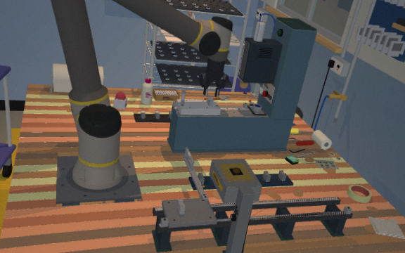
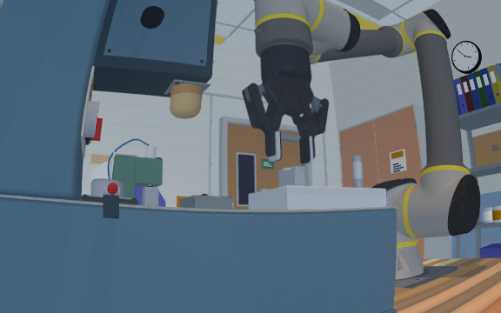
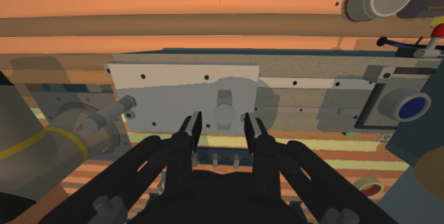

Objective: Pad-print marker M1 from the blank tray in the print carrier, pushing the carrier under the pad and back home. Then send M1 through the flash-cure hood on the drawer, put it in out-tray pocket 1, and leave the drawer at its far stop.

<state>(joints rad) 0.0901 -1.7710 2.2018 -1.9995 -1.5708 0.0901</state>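
On the blue pad-printer base the light grey print carrier (image 1: 196, 108) (image 3: 185, 94) sits at the left end of its track, with a small grey marker (image 1: 210, 101) (image 2: 292, 177) (image 3: 224, 109) standing upright in its nest. My gripper (image 1: 212, 92) (image 2: 289, 152) (image 3: 222, 124) hangs open and empty directly above that marker. The tan print pad (image 2: 185, 101) hangs under the printer head to the side. The blank tray (image 1: 152, 117) lies on the bench left of the base with two markers in it. The drawer (image 1: 188, 212) sits at the left end of its rails, beside the flash-cure hood (image 1: 236, 177).
Behind the printer stand a wire rack of dark trays (image 1: 185, 52), a white bottle (image 1: 147, 91) and a red-topped button (image 1: 120, 100). The out-tray (image 1: 271, 178) lies behind the hood. A tape roll (image 1: 359, 193), paper roll (image 1: 321, 139) and small tools lie near the right edge.
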